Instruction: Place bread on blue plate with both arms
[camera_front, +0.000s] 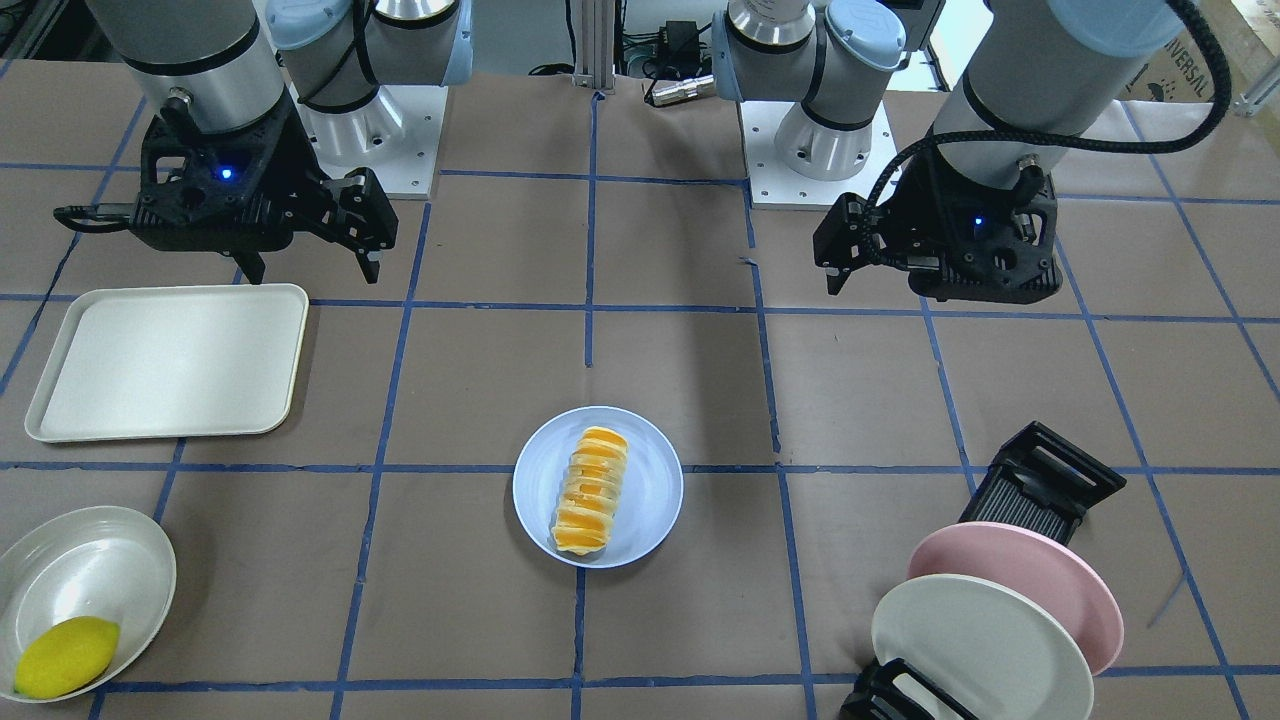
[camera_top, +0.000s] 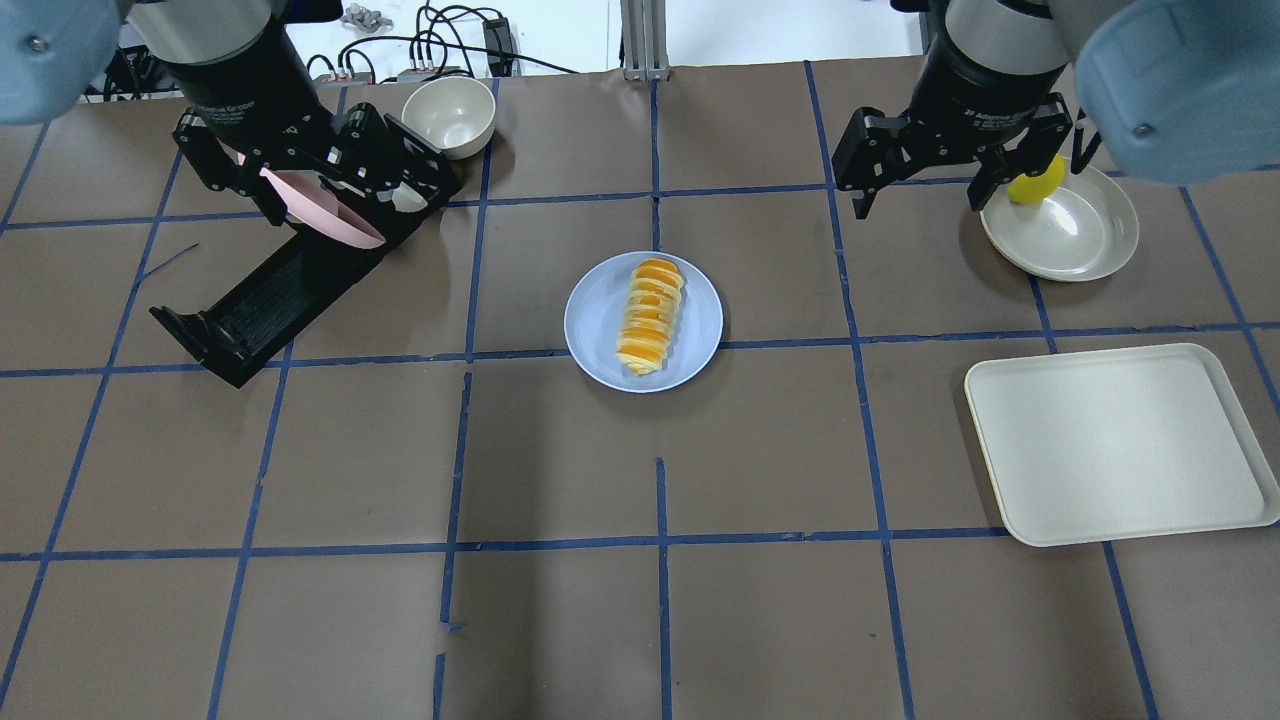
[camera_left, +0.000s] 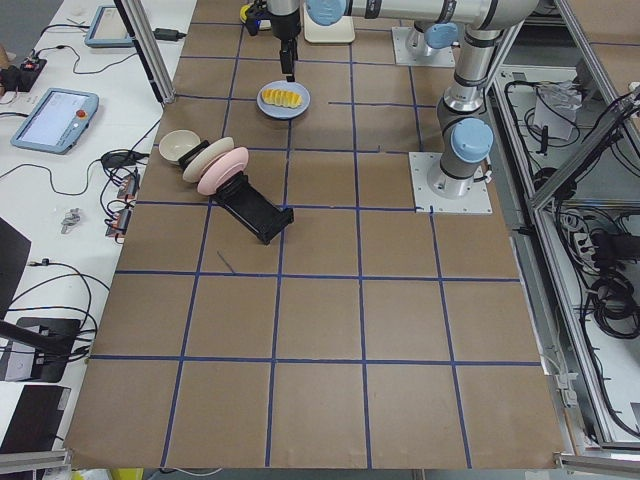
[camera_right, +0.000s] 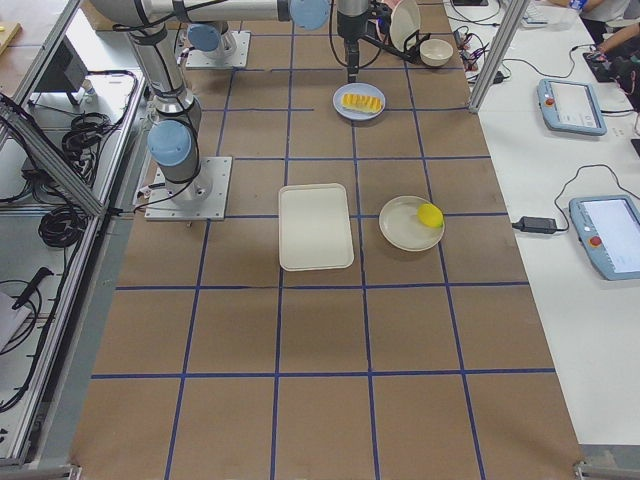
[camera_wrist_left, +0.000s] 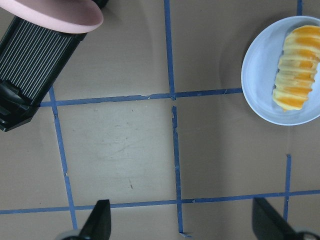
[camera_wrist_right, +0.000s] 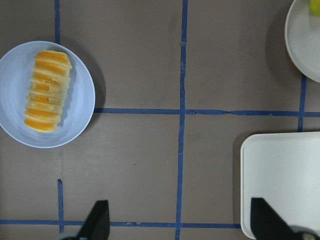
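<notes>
Pale blue plate (camera_front: 655, 505) carries the bread (camera_front: 590, 490) — the loaf lies lengthwise across its middle, flat and untouched, so I judge the placing done. My left gripper (camera_wrist_left: 185, 222) hangs spread wide with nothing between its fingers; the plate sits ahead of it, out past the finger nearest the loaf. My right gripper (camera_front: 317, 262) is likewise spread and empty, the plate well outside its nearer finger. Both hang high and apart from the bread — kept off, I think, so that nothing nudges it.
</notes>
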